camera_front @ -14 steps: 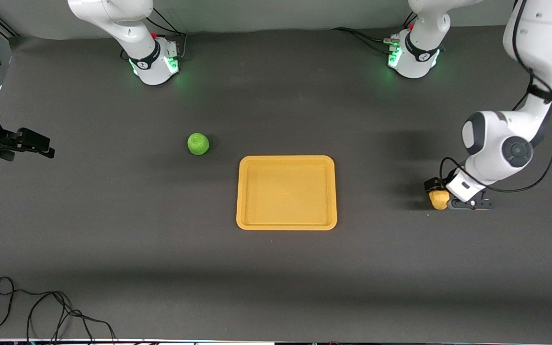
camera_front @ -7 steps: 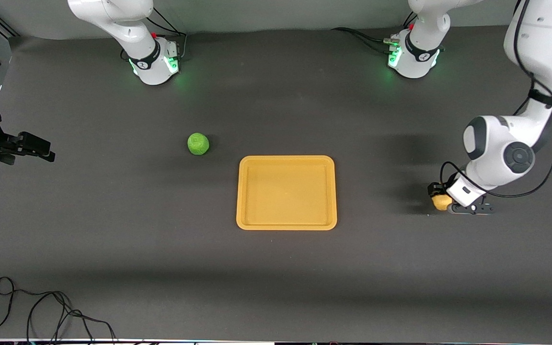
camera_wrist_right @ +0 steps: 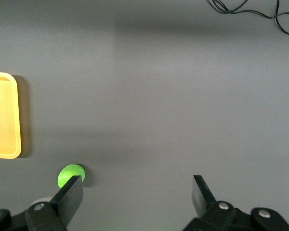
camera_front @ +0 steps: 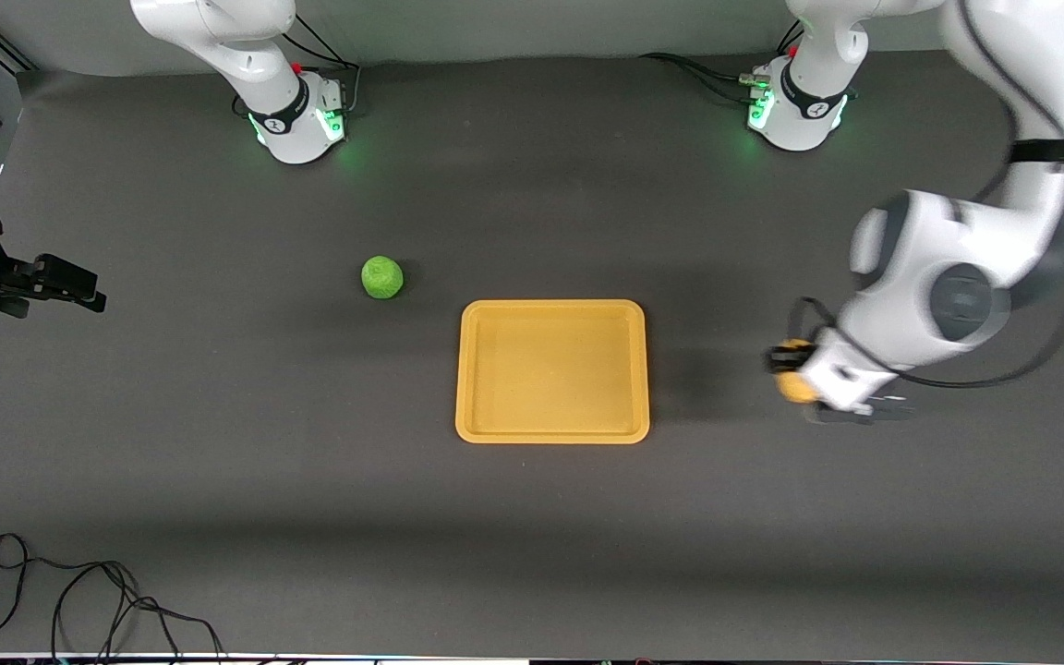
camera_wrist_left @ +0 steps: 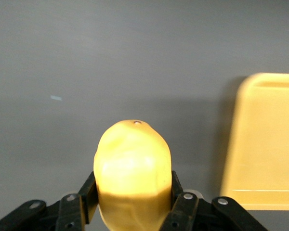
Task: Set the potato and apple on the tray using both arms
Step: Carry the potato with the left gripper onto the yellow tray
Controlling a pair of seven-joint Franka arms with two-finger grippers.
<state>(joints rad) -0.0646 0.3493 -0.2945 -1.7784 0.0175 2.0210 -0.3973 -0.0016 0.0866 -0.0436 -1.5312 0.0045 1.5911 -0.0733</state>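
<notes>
My left gripper (camera_front: pixel 795 386) is shut on the yellow-tan potato (camera_front: pixel 792 388) and holds it up over the table, beside the tray toward the left arm's end. In the left wrist view the potato (camera_wrist_left: pixel 133 178) fills the space between the fingers (camera_wrist_left: pixel 179 207). The orange-yellow tray (camera_front: pixel 552 434) lies in the middle of the table and holds nothing. The green apple (camera_front: pixel 382 277) lies on the table beside the tray's corner, toward the right arm's end, farther from the front camera. My right gripper (camera_front: pixel 79 286) is open and empty, high over the right arm's end; its wrist view shows the apple (camera_wrist_right: pixel 67 175) far below.
A black cable (camera_front: pixel 79 600) lies looped on the table near its front edge at the right arm's end. The arm bases (camera_front: pixel 296 120) stand along the back edge. The tray's edge shows in the left wrist view (camera_wrist_left: pixel 269 144) and the right wrist view (camera_wrist_right: pixel 2 115).
My left gripper has lifted the potato off the table and moved it toward the tray. The right arm has barely moved.
</notes>
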